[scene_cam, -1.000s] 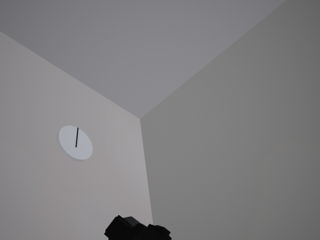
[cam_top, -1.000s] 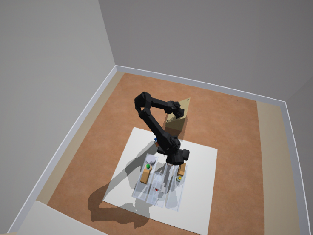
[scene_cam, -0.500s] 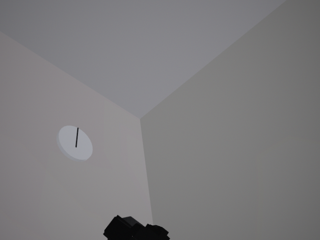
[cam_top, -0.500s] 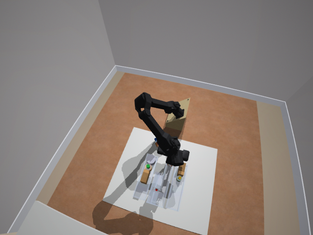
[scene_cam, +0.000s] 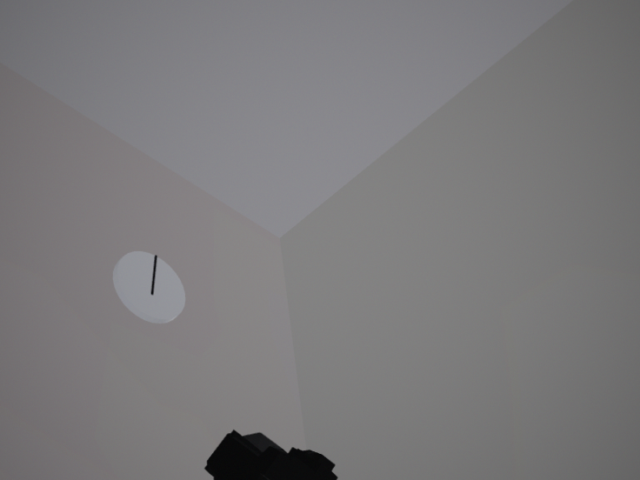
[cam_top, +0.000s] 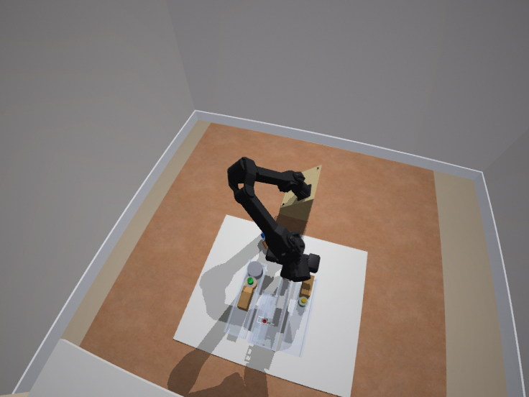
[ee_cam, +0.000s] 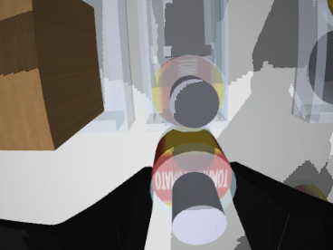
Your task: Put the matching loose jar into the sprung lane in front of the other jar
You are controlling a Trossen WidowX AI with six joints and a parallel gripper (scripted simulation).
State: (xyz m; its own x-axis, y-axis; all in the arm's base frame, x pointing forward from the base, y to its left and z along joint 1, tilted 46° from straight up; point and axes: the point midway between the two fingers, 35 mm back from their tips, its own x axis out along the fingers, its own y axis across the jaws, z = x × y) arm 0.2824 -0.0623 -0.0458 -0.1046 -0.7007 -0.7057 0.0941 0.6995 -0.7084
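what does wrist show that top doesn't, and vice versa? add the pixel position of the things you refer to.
Only wrist: the held jar [ee_cam: 192, 165] between the gripper's fingers, its TOMATO label readable, and the gray-capped jar [ee_cam: 163, 97] in the lane ahead.
Only top: the arm's links [cam_top: 260, 216], the green cap [cam_top: 250, 280], the red knob [cam_top: 264, 321] and the mount [cam_top: 315, 179].
Both: gripper [cam_top: 295, 280] [ee_cam: 190, 172], a brown box [cam_top: 306, 287] [ee_cam: 68, 77], clear lane walls [cam_top: 315, 294] [ee_cam: 118, 68].

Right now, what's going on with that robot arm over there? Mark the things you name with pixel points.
The arm's claw [ee_cam: 190, 172] is shut on a tomato jar [ee_cam: 195, 168] with a grey lid. It holds it near the front end of a clear lane, where a matching tomato jar [ee_cam: 162, 97] stands. The held jar looks to be still outside the lane, so loading and letting go remain to be done.
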